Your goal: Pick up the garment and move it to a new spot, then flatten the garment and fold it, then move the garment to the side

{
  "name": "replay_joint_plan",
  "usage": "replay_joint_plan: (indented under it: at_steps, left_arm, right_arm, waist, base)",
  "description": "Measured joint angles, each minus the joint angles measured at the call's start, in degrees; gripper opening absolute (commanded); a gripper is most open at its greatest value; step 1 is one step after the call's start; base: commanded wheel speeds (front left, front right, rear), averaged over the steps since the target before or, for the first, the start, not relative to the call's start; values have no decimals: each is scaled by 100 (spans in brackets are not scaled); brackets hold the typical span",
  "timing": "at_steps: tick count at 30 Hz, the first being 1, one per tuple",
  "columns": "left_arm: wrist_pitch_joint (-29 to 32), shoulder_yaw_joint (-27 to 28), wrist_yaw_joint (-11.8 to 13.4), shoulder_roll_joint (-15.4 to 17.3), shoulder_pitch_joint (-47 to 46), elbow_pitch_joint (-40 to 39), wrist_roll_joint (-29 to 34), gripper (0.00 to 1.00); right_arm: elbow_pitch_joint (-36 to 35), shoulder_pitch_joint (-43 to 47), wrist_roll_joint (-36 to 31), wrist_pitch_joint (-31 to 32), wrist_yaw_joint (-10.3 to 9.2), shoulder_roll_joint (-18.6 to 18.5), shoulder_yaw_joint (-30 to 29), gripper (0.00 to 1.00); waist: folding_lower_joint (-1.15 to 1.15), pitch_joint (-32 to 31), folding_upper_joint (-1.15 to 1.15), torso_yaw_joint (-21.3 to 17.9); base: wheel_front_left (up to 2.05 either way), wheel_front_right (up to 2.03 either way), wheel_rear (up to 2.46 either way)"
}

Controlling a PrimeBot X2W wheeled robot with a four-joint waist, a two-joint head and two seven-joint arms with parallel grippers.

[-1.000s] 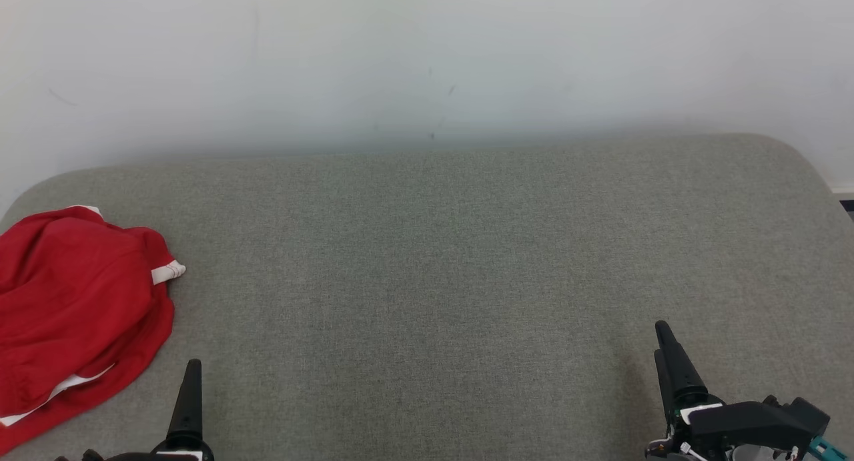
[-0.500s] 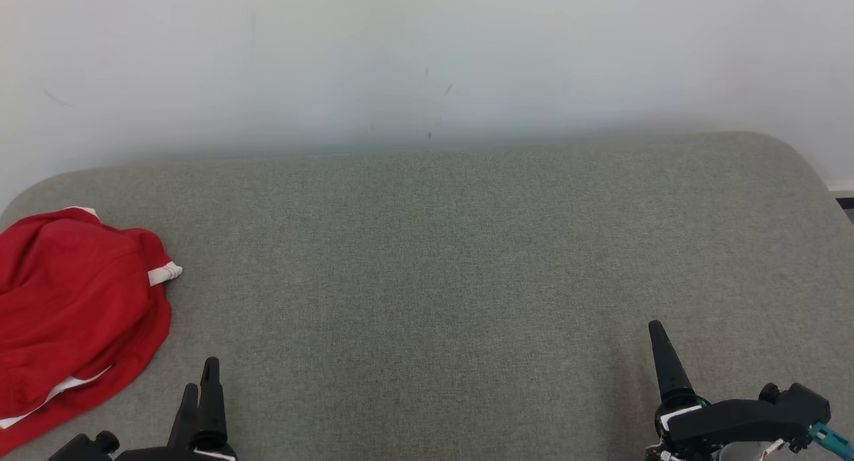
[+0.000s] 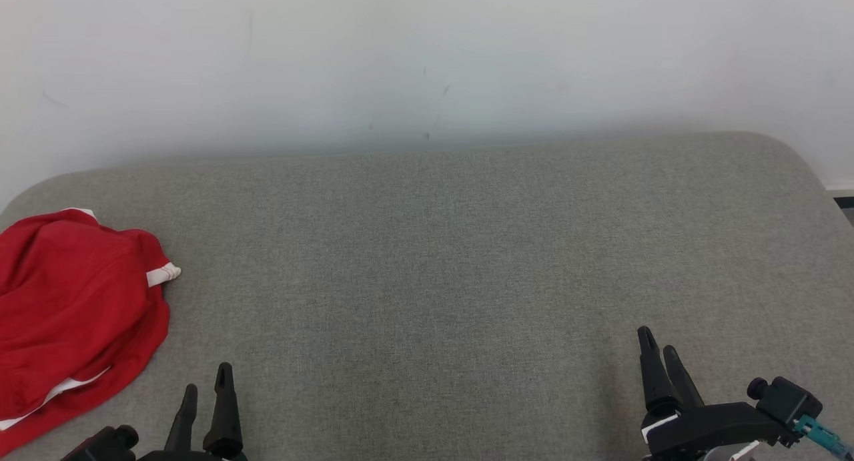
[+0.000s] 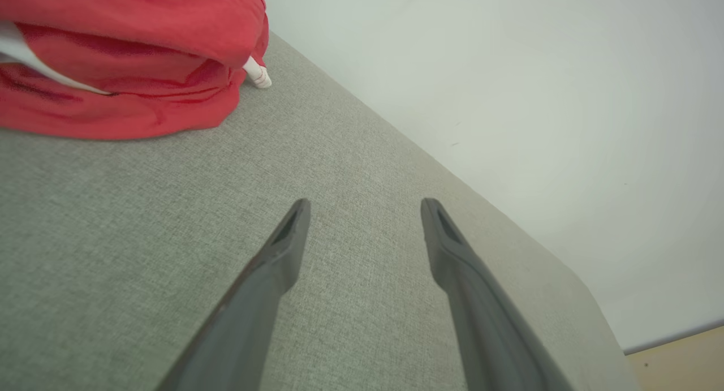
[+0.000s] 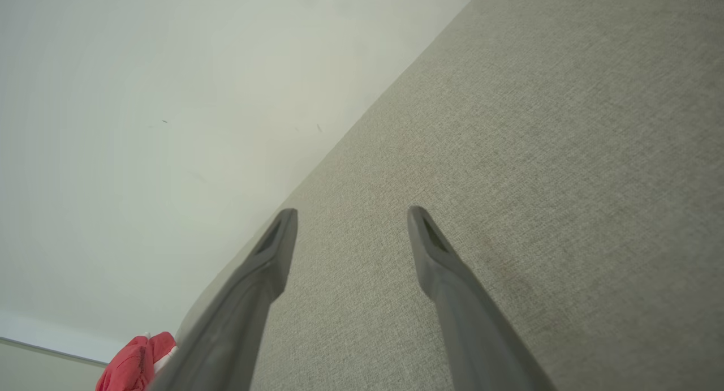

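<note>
A crumpled red garment (image 3: 70, 314) with white trim lies in a heap at the far left of the grey cushioned surface (image 3: 427, 261). The left wrist view has the garment (image 4: 124, 57) at its upper left, and the right wrist view catches a bit of the garment (image 5: 136, 360) at its lower left. My left gripper (image 3: 208, 381) is open at the lower left, just right of the garment and apart from it, with nothing between its fingers. At the lower right, far from the garment, my right gripper (image 3: 657, 349) also stands open and empty.
A pale wall (image 3: 427, 61) runs behind the grey surface. The surface's rounded right corner (image 3: 794, 154) drops off to a strip of floor (image 3: 846, 204). Bare grey fabric stretches between the two grippers.
Both wrists have rolled, so each gripper now shows two spread fingers instead of one. The left gripper shifted slightly right. The garment has not moved.
</note>
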Motion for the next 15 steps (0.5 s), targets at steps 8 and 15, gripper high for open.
replay_joint_plan:
  at_steps: [8,15]
  left_arm:
    - [-108,-33,99,12,1,29,512,100]
    - [-246,-123,145,73,28,51,1104,100]
  right_arm:
    - [15,-3,-575,-111,0,13,26,100]
    - [85,-31,-1194,-252,0,48,31,100]
  waist:
    - [0,7,0,11]
    - [0,10,0,-7]
  base:
    - [0,0,0]
    - [0,0,0]
